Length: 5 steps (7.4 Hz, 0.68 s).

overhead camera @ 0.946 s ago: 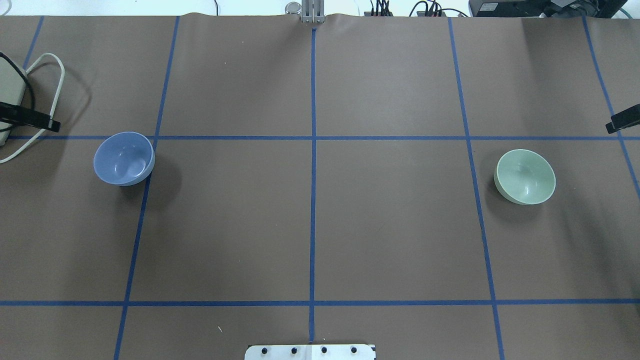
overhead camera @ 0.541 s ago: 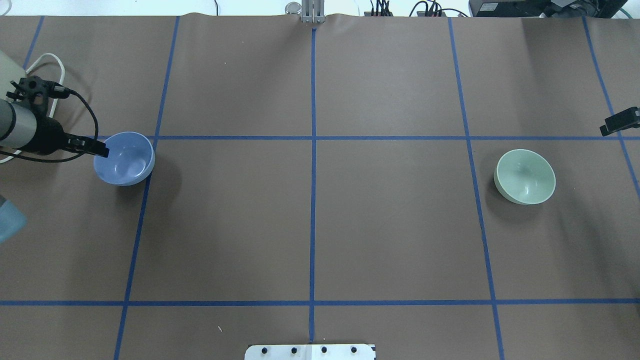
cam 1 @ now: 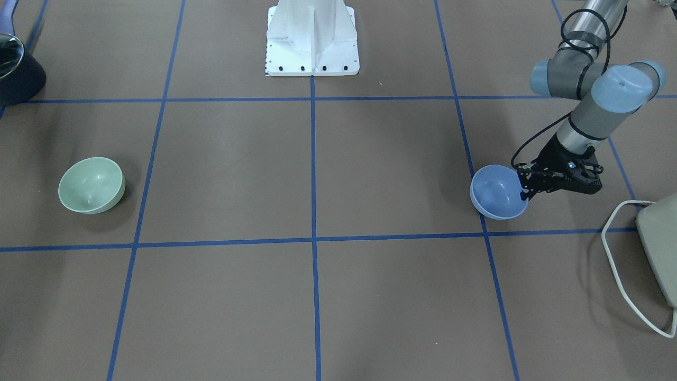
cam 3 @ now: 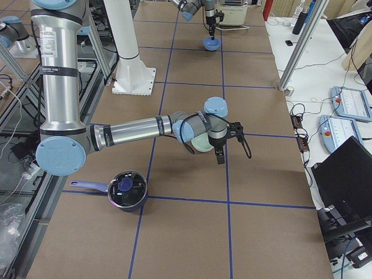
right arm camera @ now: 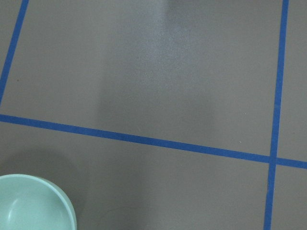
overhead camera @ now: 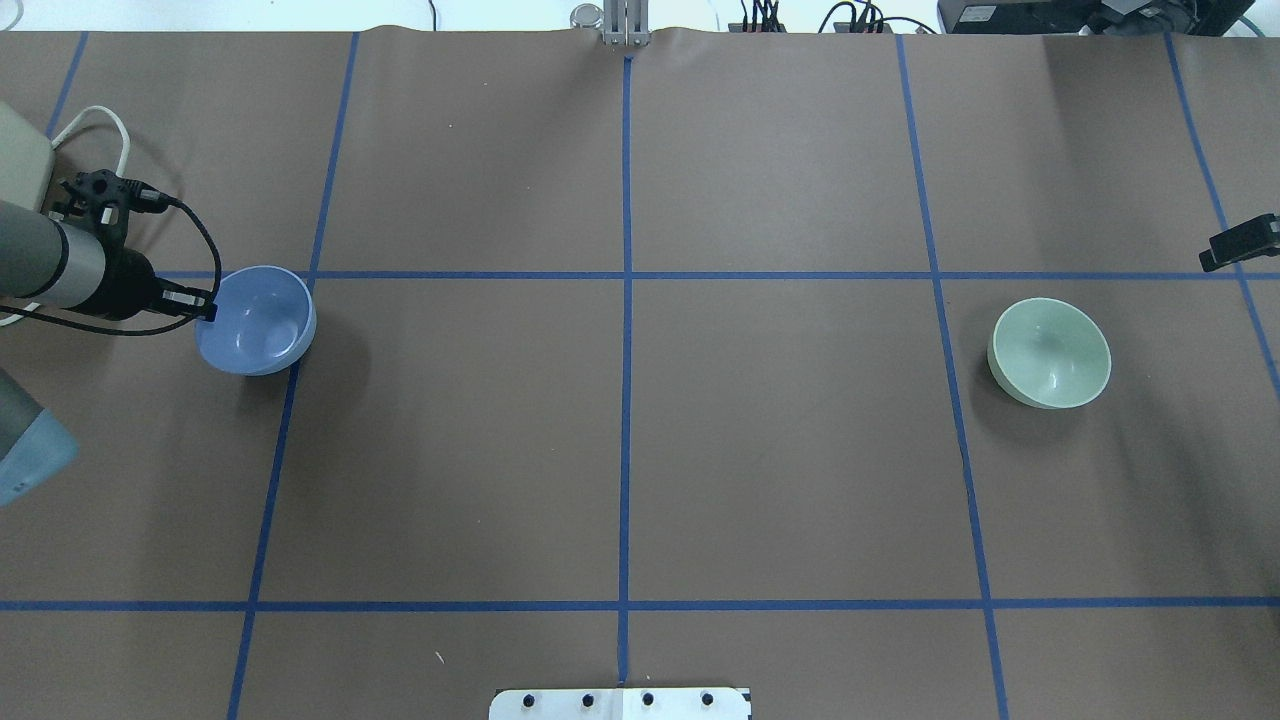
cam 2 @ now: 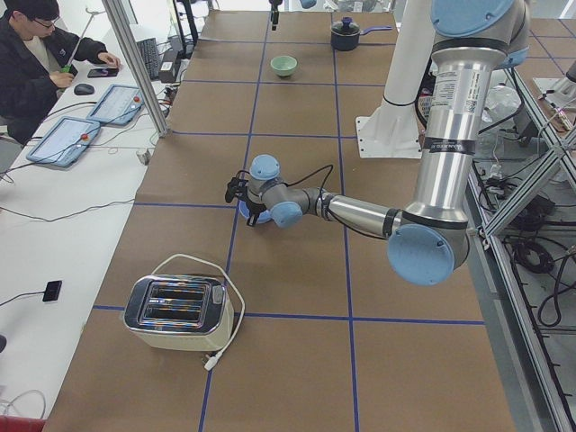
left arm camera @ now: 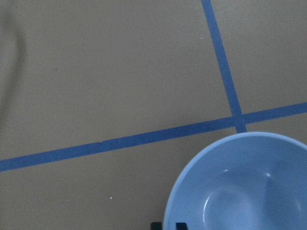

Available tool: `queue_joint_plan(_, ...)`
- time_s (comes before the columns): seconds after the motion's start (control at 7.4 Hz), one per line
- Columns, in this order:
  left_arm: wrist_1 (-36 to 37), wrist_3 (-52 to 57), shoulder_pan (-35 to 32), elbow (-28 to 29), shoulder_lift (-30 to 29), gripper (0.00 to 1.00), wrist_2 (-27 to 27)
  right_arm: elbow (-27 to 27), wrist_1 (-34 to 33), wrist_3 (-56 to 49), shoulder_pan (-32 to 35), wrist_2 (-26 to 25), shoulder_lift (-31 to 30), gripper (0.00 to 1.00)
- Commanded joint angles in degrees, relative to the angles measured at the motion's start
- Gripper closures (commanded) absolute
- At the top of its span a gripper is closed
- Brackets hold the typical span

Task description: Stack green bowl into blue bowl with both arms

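Periwinkle plastic sits between the left gripper's (overhead camera: pixel 207 307) narrowly parted fingertips (left arm camera: pixel 181 225). It appears pinched on the blue bowl's (overhead camera: pixel 256 320) rim, on the side facing away from the green bowl (overhead camera: pixel 1049 353). That bowl stands well apart from the blue bowl, near the right gripper (overhead camera: pixel 1238 244), whose opening I cannot tell.

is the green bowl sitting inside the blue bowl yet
No, the green bowl stands alone, far apart from the blue bowl.
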Motion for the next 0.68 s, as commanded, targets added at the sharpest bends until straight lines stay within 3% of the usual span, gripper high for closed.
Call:
queue_joint_plan(0.0,0.2,-0.1,0.0,-1.3,-0.3,1.0,-0.7,0.0,0.1,-0.1,0.0,0.0,0.0,0.0)
queue_joint_plan(0.27,6.7,-1.2,0.0,-5.8,-3.8,1.0,-0.7,0.0,0.1,0.0,0.0,0.0,0.1,0.0)
queue_joint_plan(0.54,14.3,-9.7,2.1,-7.4,-11.6,1.0,-0.1,0.0,0.1,0.0,0.0,0.0,0.1,0.0)
